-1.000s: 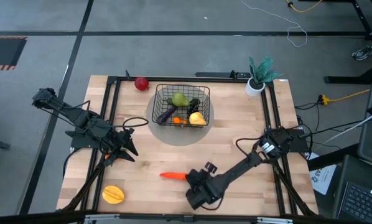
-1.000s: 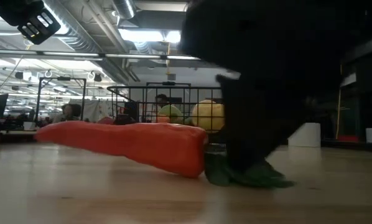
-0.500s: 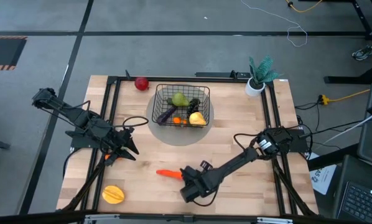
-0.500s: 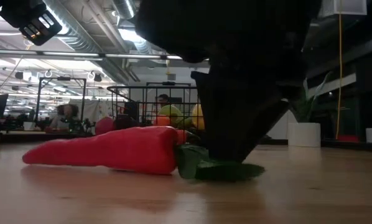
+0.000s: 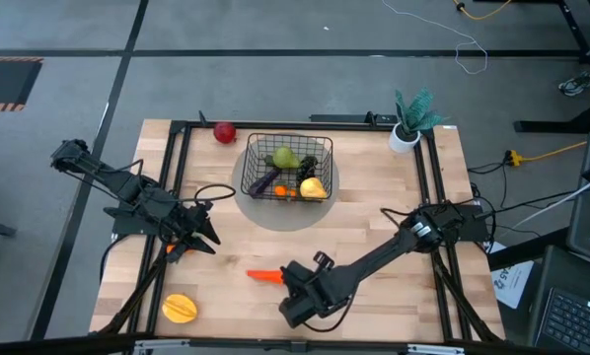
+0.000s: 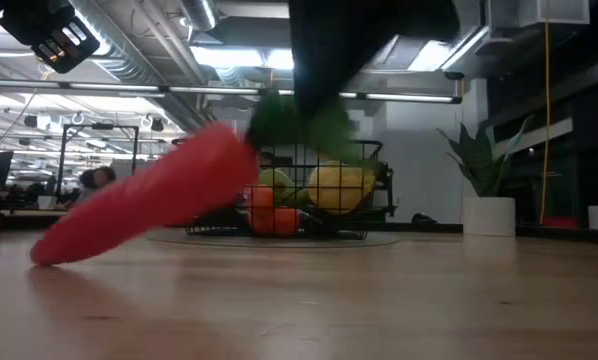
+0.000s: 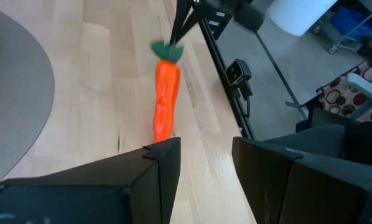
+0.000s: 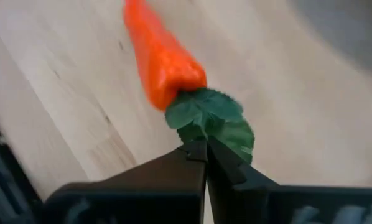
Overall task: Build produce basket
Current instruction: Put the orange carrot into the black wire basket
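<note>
The right gripper (image 8: 206,155) has its jaws pinched on only the green leaves of the orange toy carrot (image 8: 160,57), whose tip drags the wooden worktop (image 5: 374,227); the flimsy leaf hold could slip before the black wire-mesh basket (image 5: 287,148).

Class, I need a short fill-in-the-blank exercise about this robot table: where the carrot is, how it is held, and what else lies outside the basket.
1. The right gripper is shut on the carrot's green ____.
2. In the low view the carrot's leafy end is raised while its ____ still touches the table.
3. Outside the basket, a red ____ lies near the table's far edge.
4. The left gripper waits, holding ____.

Missing words: leaves; tip; apple; nothing
</note>
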`<state>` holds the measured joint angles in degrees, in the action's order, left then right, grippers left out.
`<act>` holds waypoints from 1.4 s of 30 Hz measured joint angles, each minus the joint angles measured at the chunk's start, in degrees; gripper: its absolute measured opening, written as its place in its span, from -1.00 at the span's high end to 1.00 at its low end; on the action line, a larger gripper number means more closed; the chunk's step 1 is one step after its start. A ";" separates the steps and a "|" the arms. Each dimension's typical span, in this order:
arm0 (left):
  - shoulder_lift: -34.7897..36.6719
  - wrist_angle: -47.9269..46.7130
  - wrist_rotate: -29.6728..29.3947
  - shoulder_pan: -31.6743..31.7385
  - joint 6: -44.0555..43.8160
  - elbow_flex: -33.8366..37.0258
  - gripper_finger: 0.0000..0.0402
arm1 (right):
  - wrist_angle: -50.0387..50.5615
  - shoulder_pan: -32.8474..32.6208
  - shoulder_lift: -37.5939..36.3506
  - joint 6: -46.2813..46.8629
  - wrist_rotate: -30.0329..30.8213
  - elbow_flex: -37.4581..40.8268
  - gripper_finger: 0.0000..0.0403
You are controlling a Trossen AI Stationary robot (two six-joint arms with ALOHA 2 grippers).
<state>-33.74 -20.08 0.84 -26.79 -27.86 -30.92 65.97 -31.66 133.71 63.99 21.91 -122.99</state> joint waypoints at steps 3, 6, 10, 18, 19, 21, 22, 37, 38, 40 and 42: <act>0.00 -0.01 0.00 0.00 0.02 0.00 0.34 | 5.55 -0.17 -0.07 -0.02 3.71 -5.88 1.00; 0.00 -0.02 0.00 0.02 0.04 0.00 0.34 | 9.28 -0.22 -0.09 -0.85 7.77 -11.12 1.00; 0.00 -0.04 0.00 0.00 0.05 0.00 0.34 | 8.67 -0.17 -2.45 -3.68 12.76 -10.93 1.00; 0.00 -0.11 -0.23 0.00 0.04 0.00 0.34 | 9.66 0.33 -4.36 -6.08 19.71 -11.99 1.00; 0.00 -0.17 -0.24 0.02 0.04 0.00 0.34 | 9.66 0.38 -4.52 -6.21 20.59 -11.99 1.00; 0.00 -0.22 -0.26 0.00 0.04 0.00 0.34 | 10.10 0.49 -4.82 -6.73 22.26 -11.99 1.00; 0.00 -0.34 -0.26 0.00 0.04 0.00 0.34 | 10.01 0.62 -4.90 -7.14 23.07 -11.99 1.00; 0.00 -0.44 -0.28 0.01 0.04 0.00 0.34 | 7.49 1.97 -6.65 -13.25 33.01 -11.99 1.00; 0.00 -0.44 -0.30 0.00 0.04 0.00 0.34 | 6.65 1.97 -6.94 -13.78 33.68 -11.99 1.00; 0.00 -0.44 -0.31 0.01 0.04 0.00 0.34 | 5.77 2.10 -7.60 -15.14 35.27 -11.99 1.00; 0.00 -0.44 -0.31 0.01 0.04 0.00 0.34 | 4.50 2.14 -8.01 -16.93 37.08 -11.99 1.00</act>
<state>-33.74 -20.51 0.54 -26.78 -27.81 -30.92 70.47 -29.52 125.70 47.06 58.98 -134.98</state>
